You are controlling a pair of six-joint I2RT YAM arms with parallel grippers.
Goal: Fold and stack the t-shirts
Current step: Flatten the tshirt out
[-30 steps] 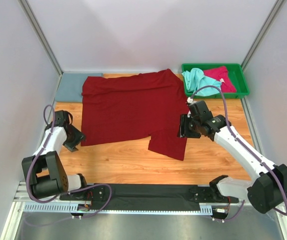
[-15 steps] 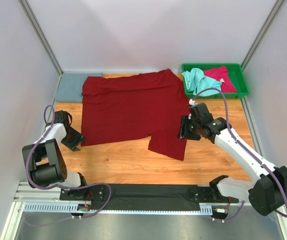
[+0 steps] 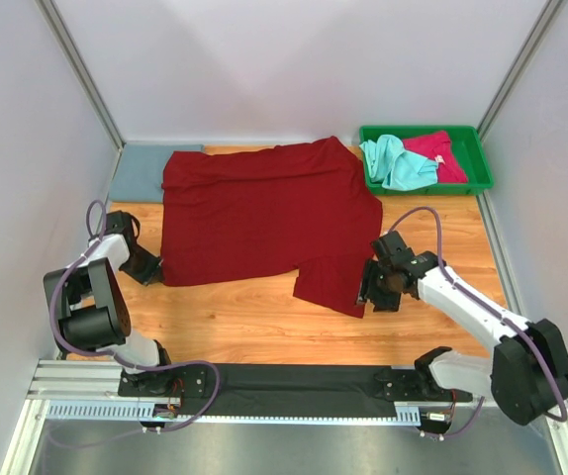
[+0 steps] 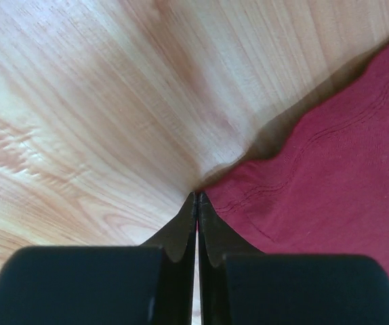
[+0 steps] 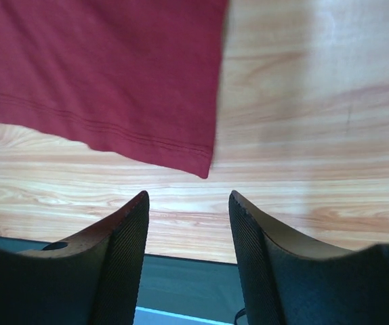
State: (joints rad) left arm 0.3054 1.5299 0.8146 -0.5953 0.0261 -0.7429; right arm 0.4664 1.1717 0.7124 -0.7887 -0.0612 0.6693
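Reaching low, left arm holds jaws together at dark red t-shirt; right arm jaws apart.

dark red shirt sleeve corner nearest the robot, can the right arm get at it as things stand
Probably yes. The right arm's fingers stand open just short of the dark red shirt's sleeve corner, with only bare table between them and nothing lying on it.

Bright, even light, soft shadows; the edge of the dark red t-shirt seems slightly blurred.
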